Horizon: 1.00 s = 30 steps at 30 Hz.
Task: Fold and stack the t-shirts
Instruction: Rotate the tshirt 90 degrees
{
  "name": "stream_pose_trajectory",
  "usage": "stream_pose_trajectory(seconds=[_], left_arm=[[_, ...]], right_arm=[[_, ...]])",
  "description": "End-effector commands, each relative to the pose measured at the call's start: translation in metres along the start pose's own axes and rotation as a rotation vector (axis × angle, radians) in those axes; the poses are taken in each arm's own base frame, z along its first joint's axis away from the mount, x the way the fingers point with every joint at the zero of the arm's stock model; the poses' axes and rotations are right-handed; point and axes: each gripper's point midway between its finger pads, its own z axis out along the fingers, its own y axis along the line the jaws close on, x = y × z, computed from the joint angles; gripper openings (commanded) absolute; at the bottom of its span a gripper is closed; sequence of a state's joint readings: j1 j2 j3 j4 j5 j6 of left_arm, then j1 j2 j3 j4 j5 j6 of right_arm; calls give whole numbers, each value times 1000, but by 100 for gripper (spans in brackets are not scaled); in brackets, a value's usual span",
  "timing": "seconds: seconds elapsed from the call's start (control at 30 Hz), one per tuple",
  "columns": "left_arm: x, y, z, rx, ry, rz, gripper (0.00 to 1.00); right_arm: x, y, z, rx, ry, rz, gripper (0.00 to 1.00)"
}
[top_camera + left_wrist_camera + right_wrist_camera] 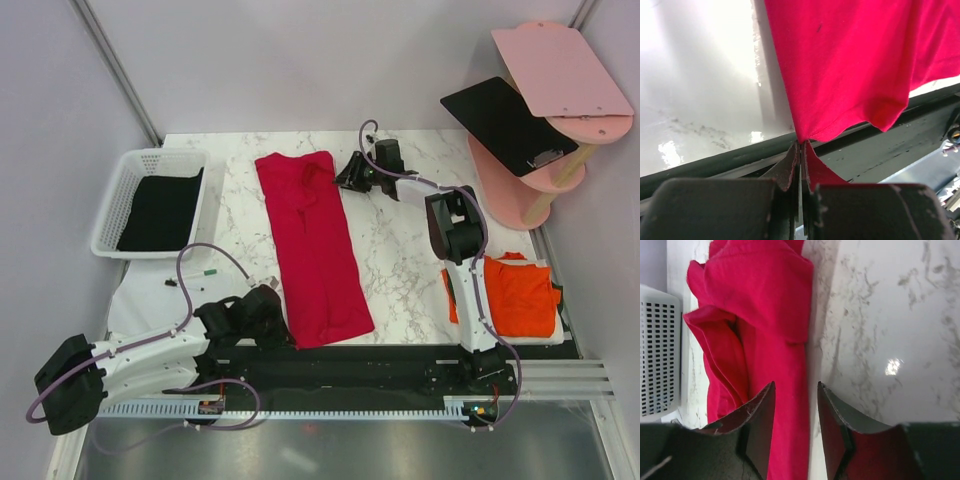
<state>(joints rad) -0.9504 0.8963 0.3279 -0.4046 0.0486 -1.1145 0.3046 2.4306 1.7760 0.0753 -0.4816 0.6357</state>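
A crimson red t-shirt lies folded into a long strip down the middle of the marble table. My left gripper is shut on its near left corner at the table's front edge. My right gripper is open at the strip's far right edge; in the right wrist view the gripper has its jaws standing over the shirt's edge without closing on it. An orange-red t-shirt lies folded at the right. A black t-shirt lies in the basket.
A white mesh basket stands at the far left; it also shows in the right wrist view. A pink tiered stand with a flat black board is at the far right. A white sheet lies near left.
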Motion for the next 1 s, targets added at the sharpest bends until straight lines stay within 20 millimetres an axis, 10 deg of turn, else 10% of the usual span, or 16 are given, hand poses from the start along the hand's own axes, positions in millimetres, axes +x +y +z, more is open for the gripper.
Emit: stream_pose_trajectory(seconds=[0.0,0.23,0.37,0.47,0.83,0.97], left_arm=[[-4,2,-4,-33,-19,-12,2],[-8,-1,-14,-55,-22,14,6],[-15,0,-17,-64,-59,30,76],[-17,1,-19,-65,-70,35,91],[-22,4,-19,-91,-92,50,94],[-25,2,-19,-97,-100,63,97]], right_arm=[[10,17,27,-53,5,4,46],[14,23,43,-8,1,-34,3],[1,14,37,61,-57,-30,0],[-16,8,32,83,-97,-25,0],[-65,-65,-12,231,-194,71,0],[-68,-61,-13,185,-174,33,18]])
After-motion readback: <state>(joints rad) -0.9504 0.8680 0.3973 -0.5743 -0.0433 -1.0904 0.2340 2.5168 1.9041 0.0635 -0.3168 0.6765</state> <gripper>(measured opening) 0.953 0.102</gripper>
